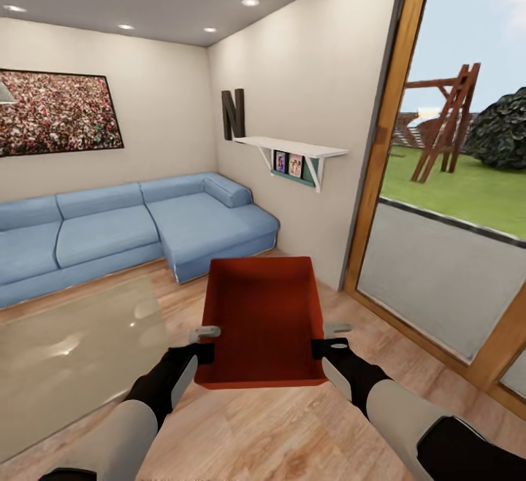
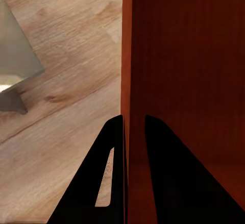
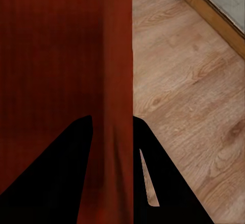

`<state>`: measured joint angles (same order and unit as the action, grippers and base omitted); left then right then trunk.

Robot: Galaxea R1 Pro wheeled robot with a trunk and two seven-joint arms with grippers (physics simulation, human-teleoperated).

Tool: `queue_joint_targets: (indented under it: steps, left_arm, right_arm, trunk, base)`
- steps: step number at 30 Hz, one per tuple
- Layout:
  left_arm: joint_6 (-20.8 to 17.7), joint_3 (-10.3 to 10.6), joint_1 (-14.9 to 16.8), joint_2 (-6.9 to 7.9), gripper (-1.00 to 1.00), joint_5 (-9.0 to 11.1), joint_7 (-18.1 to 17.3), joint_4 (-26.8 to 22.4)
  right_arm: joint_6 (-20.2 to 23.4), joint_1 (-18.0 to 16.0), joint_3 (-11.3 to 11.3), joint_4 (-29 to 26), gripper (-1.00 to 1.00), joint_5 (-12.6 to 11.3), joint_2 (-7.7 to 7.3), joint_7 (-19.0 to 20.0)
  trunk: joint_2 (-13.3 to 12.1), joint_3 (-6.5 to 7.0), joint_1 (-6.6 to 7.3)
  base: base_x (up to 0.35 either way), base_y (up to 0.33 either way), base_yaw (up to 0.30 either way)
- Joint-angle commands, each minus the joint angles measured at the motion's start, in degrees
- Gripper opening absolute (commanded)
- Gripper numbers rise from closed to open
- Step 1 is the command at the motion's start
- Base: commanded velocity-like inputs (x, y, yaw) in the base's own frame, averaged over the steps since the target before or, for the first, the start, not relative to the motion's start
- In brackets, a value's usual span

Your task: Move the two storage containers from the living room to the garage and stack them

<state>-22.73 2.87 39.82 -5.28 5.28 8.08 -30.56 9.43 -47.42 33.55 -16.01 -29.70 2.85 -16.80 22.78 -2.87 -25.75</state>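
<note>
While both arms reach forward, an orange-red bin (image 1: 264, 320) hangs between them above the wood plank floor (image 1: 292, 430). Left gripper (image 1: 205, 343) pinches the bin's left wall, one finger (image 2: 92, 183) outside, the other inside. Right gripper (image 1: 328, 339) clamps the right wall the same way. Bin sits level, open top up. Blue sofa (image 1: 131, 229) behind; glass door (image 1: 446, 196) to the right; glass coffee table (image 1: 73, 349) left

Matt orange-red container (image 1: 264, 320), grained wood-plank floor (image 1: 292, 430), soft blue cloth sofa (image 1: 131, 225).
</note>
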Motion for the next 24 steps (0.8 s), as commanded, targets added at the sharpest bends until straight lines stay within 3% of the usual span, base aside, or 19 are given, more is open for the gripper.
queue_joint_targets:
  steps: [1,24]
  left_arm:
    - [-0.47,-0.26,0.08,0.09,-1.00,-1.32,1.68,-0.20]
    - [-0.47,-0.32,0.08,0.09,-1.00,-1.32,1.59,-0.20]
  right_arm:
    - [0.43,-0.04,0.20,0.45,-1.00,0.17,-0.51,-0.61]
    - [0.45,-0.04,0.38,0.45,-1.00,0.24,-0.39,-0.61]
  trunk:
    - [0.14,-0.13,-0.04]
    - [0.14,-0.13,-0.04]
  base:
    - [0.000,0.000,0.300]
    - [0.000,0.000,0.300]
